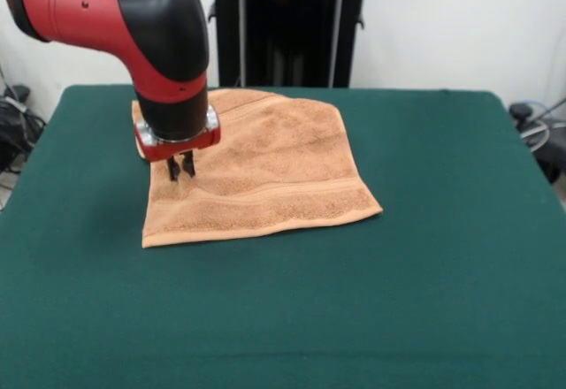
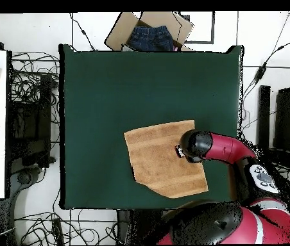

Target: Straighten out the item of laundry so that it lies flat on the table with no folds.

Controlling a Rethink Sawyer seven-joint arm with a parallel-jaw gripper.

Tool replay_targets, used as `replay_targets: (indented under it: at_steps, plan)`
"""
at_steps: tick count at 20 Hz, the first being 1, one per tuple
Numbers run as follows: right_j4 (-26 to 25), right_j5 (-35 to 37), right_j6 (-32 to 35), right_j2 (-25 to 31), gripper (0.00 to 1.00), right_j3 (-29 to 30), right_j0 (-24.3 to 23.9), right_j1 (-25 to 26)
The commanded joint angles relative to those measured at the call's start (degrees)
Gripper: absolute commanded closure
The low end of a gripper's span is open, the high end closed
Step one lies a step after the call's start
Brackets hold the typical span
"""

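- The towel (image 1: 265,172) sits on the green counter (image 1: 424,301), toward the back and a bit left of centre in the front view.
- It looks mostly spread out, one band stripe running near its front edge, and the far left corner peeks out from behind the arm.
- The pincer (image 1: 181,168) points straight down at the towel's left side, tips close together and right at the cloth. Honestly can't tell if it's pinching any fabric.
- Overhead, a cardboard box (image 2: 149,31) with something denim in it sits just past the counter's edge.

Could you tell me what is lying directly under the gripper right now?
The gripper hangs over the left part of the orange-tan towel, which lies on the green table. Whether the tips touch the cloth cannot be seen, and the arm hides that spot from overhead.
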Motion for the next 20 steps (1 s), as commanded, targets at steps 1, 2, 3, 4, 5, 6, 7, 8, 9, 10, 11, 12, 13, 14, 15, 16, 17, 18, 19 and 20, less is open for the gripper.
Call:
replay_targets:
  at_steps: [1,2,3,4,5,6,7,8,9,10,11,12,13,14,15,16,17,18,19,20]
  plan:
    - [-1.3,-13.5,2.4,9.7,1.0,-13.6,-0.2,7.9]
    - [-1.2,-12.8,2.3,9.7,1.0,-14.2,0.0,8.1]
    - [-1.4,-12.5,2.3,9.7,1.0,-14.8,0.2,8.1]
    - [-1.5,-12.1,2.1,9.8,1.0,-15.3,0.2,8.2]
    - [-1.7,-11.7,1.6,10.2,1.0,-15.9,0.0,8.5]
    - [-1.9,-11.7,0.9,10.7,1.0,-16.4,-0.2,8.8]
    - [-2.2,-11.9,0.4,11.2,1.0,-16.9,-0.5,9.2]
    - [-2.7,-13.1,-0.3,12.2,1.0,-17.0,-1.1,9.5]
    - [-2.9,-13.6,-0.1,12.3,1.0,-17.4,-1.0,9.7]
    - [-3.0,-13.7,0.3,12.2,1.0,-17.9,-0.8,10.0]
    - [-3.1,-14.0,0.7,12.3,1.0,-18.2,-0.8,10.3]
    - [-3.2,-13.9,0.9,12.3,1.0,-18.8,-0.6,10.6]
    - [-3.4,-13.7,0.6,12.7,1.0,-19.4,-0.6,11.0]
    - [-3.6,-13.7,0.2,13.0,1.0,-19.8,-0.7,11.3]
    - [-3.7,-13.5,-0.2,13.4,1.0,-20.3,-0.8,11.6]
    - [-3.8,-13.1,-0.4,13.5,1.0,-20.7,-0.7,11.7]
    - [-3.9,-12.6,-0.4,13.6,1.0,-21.1,-0.5,11.7]
    - [-4.0,-12.2,-0.3,13.6,1.0,-21.6,-0.4,11.8]
    - [-4.1,-11.2,0.0,13.3,1.0,-22.2,0.0,11.8]
    - [-4.0,-9.6,0.4,12.8,1.0,-22.9,0.5,11.7]
